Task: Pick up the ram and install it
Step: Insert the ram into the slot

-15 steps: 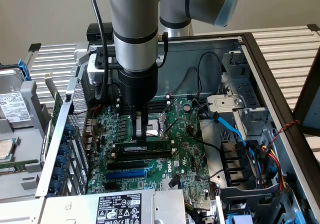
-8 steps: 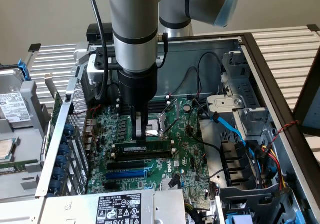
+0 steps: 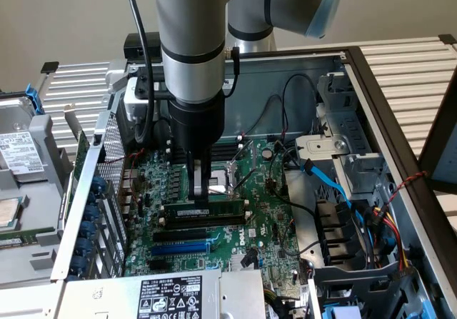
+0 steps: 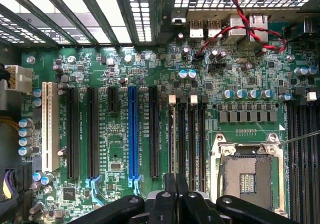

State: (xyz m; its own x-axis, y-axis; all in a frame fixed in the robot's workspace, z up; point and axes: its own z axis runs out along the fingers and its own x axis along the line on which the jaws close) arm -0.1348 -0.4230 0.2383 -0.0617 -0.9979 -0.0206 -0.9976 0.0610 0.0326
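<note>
The ram (image 3: 218, 209), a long green stick with black chips and a white label, stands on its long edge along the black memory slots, on the side away from the CPU socket (image 3: 227, 179). My gripper (image 3: 201, 195) comes straight down on it and is shut on its upper edge, near the middle. I cannot tell how deep the ram sits in the slot. More black memory slots (image 3: 200, 223) lie parallel just behind it. In the wrist view the gripper (image 4: 176, 191) hangs over the memory slots (image 4: 192, 134), beside the CPU socket (image 4: 247, 176).
A blue expansion slot (image 3: 178, 248) (image 4: 133, 134) lies parallel to the memory slots. On the exterior view's right are a metal drive cage (image 3: 343, 162), a blue cable (image 3: 328, 183) and black cables. The power supply (image 3: 171, 297) is in front. A red and black wire (image 4: 240, 28) runs near the rear ports.
</note>
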